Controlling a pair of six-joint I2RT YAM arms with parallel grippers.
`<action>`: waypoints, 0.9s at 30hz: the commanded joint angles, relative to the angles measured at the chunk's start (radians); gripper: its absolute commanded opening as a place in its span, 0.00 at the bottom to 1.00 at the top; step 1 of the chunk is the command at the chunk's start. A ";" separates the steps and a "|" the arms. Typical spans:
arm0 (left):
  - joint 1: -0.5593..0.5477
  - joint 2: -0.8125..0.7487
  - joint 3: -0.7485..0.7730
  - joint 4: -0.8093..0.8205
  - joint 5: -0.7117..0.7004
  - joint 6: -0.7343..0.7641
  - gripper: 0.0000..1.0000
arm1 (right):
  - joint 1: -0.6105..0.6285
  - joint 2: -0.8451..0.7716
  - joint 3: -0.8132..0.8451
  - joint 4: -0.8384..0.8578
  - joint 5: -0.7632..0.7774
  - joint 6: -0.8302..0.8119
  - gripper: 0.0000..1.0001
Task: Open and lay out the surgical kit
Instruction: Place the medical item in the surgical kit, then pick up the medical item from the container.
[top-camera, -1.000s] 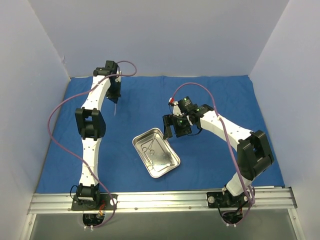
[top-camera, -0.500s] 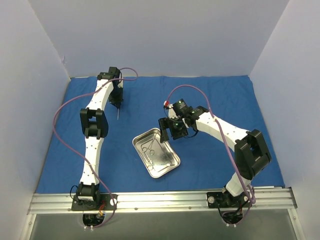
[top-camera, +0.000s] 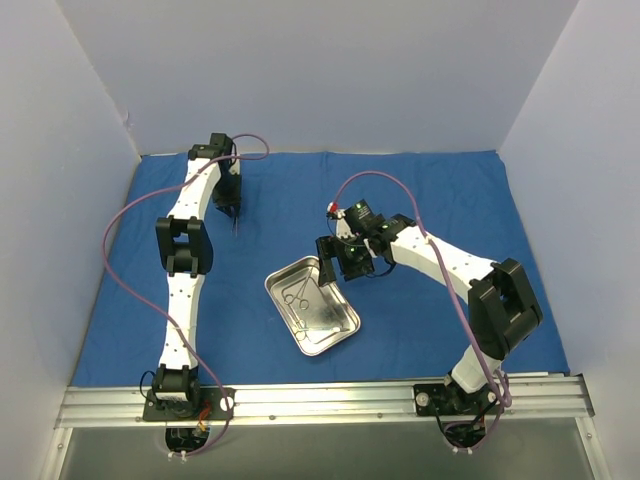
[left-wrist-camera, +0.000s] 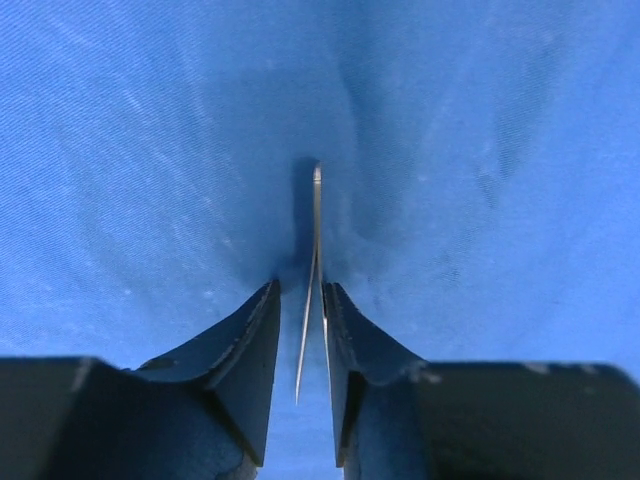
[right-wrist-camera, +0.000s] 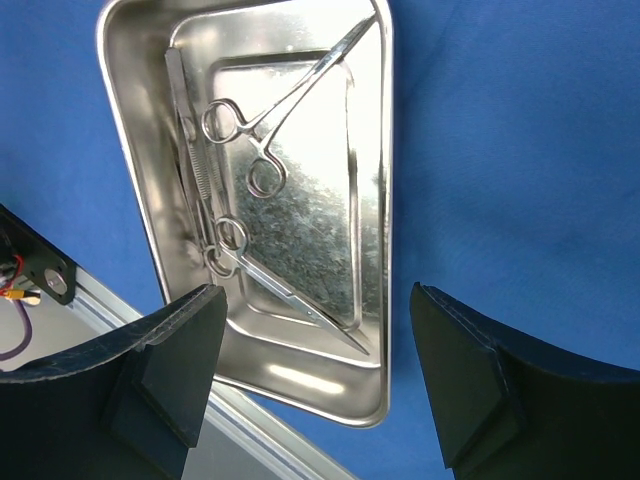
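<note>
The blue cloth wrap (top-camera: 450, 200) lies spread flat over the table. The steel tray (top-camera: 337, 330) sits on it at centre front. In the right wrist view the tray (right-wrist-camera: 385, 200) holds ring-handled forceps (right-wrist-camera: 270, 120), scissors (right-wrist-camera: 280, 290) and a thin instrument (right-wrist-camera: 190, 140) along its wall. My right gripper (top-camera: 335, 262) (right-wrist-camera: 315, 300) hovers open over the tray's far end, holding nothing. At far left my left gripper (top-camera: 230, 205) (left-wrist-camera: 301, 290) is open around thin tweezers (left-wrist-camera: 316, 250), with a gap to the left finger. Their tip meets the cloth (left-wrist-camera: 500, 150).
Pale walls close the table in at the back and on both sides. A metal rail (top-camera: 320, 400) runs along the near edge with both arm bases on it. Purple cables loop off each arm.
My left gripper was shut on the tweezers and has parted its jaws with them low over the cloth. My right gripper has moved left, over the tray's far end.
</note>
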 joint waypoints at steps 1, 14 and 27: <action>0.007 -0.015 0.038 0.003 0.016 0.000 0.35 | 0.020 -0.009 -0.001 0.005 0.010 0.015 0.75; 0.000 -0.437 -0.256 0.055 0.148 -0.104 0.47 | 0.107 0.085 0.056 -0.066 0.125 -0.092 0.76; 0.011 -1.153 -1.088 0.230 0.358 -0.198 0.49 | 0.218 0.111 0.076 -0.124 0.233 -0.103 0.63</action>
